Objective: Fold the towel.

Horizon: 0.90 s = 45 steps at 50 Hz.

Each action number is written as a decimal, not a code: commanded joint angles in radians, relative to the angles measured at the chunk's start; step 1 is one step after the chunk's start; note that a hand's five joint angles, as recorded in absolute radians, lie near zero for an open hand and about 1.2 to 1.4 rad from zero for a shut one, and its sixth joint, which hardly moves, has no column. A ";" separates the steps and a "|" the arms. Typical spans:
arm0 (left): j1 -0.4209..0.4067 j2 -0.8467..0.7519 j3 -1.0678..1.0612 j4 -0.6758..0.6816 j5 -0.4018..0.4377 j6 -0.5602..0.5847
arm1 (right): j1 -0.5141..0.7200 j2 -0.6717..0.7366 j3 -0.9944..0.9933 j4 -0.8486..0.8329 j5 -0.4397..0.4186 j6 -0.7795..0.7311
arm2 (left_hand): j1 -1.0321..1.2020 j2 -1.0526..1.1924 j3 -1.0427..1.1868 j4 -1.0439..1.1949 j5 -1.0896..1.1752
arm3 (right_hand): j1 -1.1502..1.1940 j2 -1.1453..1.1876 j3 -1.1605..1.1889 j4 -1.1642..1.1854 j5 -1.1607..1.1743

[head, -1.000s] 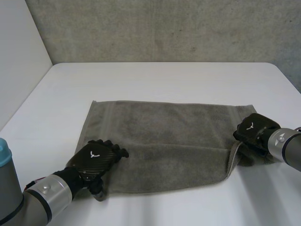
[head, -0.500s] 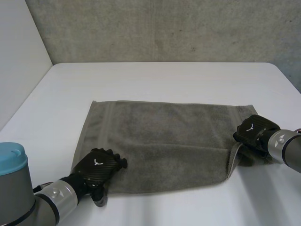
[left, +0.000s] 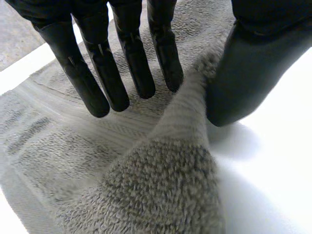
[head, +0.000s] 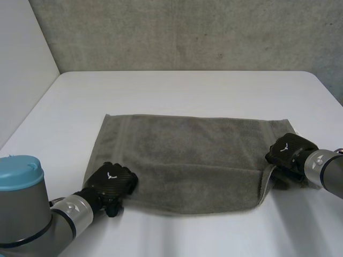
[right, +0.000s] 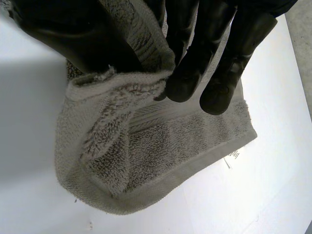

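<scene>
Left hand [head: 111,182]: drawn back since a second ago to the near left corner of the towel [head: 198,160]. Its fingers and thumb pinch a raised ridge of cloth there.
Right hand [head: 289,150]: at the towel's right edge, fingers and thumb closed on a bunched, lifted fold.
Towel: grey-brown terry, otherwise spread flat across the near half of the white table [head: 187,91].

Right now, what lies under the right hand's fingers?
The right hand pinches a bunched fold of the towel between fingers and thumb. Below that fold, the towel's corner lies doubled on the white table. The table surface beneath the corner is covered.
</scene>
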 commanded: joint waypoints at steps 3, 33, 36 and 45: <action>-0.001 0.011 0.034 0.006 -0.011 0.000 | -0.008 -0.002 -0.002 -0.009 0.002 0.002 | 0.188 0.188 0.187 0.189 0.026 | 0.059 0.060 0.054 0.050 0.039; 0.112 0.373 0.049 -0.059 -0.045 -0.004 | -0.152 -0.464 0.096 0.225 -0.068 0.051 | 0.311 0.311 0.310 0.313 0.150 | 0.059 0.060 0.054 0.050 0.039; 0.132 0.421 0.057 -0.076 -0.042 -0.004 | -0.172 -0.521 0.081 0.278 -0.127 0.029 | 0.311 0.311 0.310 0.313 0.150 | 0.059 0.060 0.054 0.050 0.039; 0.128 0.386 0.092 -0.073 -0.039 -0.006 | -0.175 -0.500 0.022 0.281 -0.202 0.020 | 0.311 0.311 0.310 0.313 0.150 | 0.059 0.060 0.054 0.050 0.039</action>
